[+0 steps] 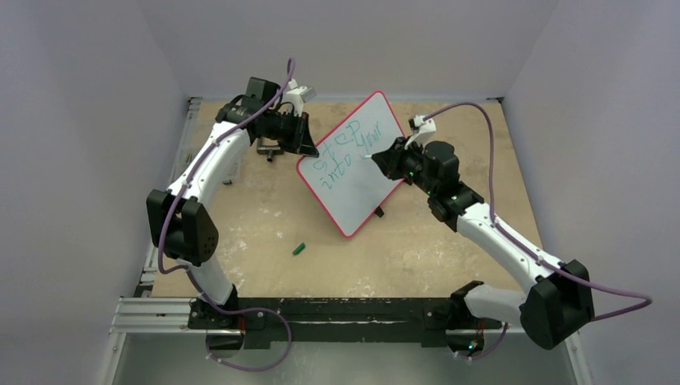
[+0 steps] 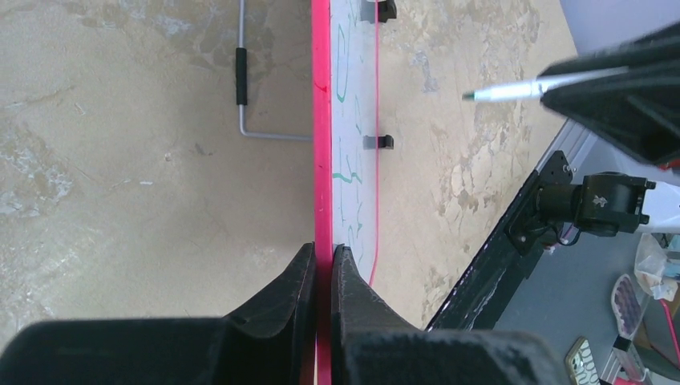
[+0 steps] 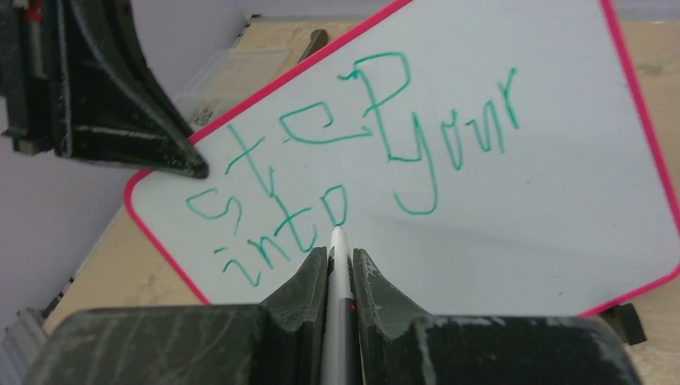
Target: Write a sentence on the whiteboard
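Note:
The whiteboard [image 1: 357, 180], white with a red rim [image 2: 321, 120], stands tilted up off the table. My left gripper [image 2: 322, 250] is shut on its rim at the upper left edge [image 1: 309, 148]. Green words of the sentence [image 3: 337, 152] read "step", "your" and "into" on its face. My right gripper [image 3: 341, 255] is shut on a white marker [image 3: 340, 277] and sits in front of the board [image 1: 378, 158]. The marker tip points at the "o" of "into". In the left wrist view the marker [image 2: 513, 91] hangs a short way off the board's face.
A small green cap [image 1: 299, 249] lies on the tabletop in front of the board. A wire stand [image 2: 240, 80] juts from the board's back. A black rail [image 1: 321, 309] carries the arm bases along the near edge. Grey walls close in on three sides.

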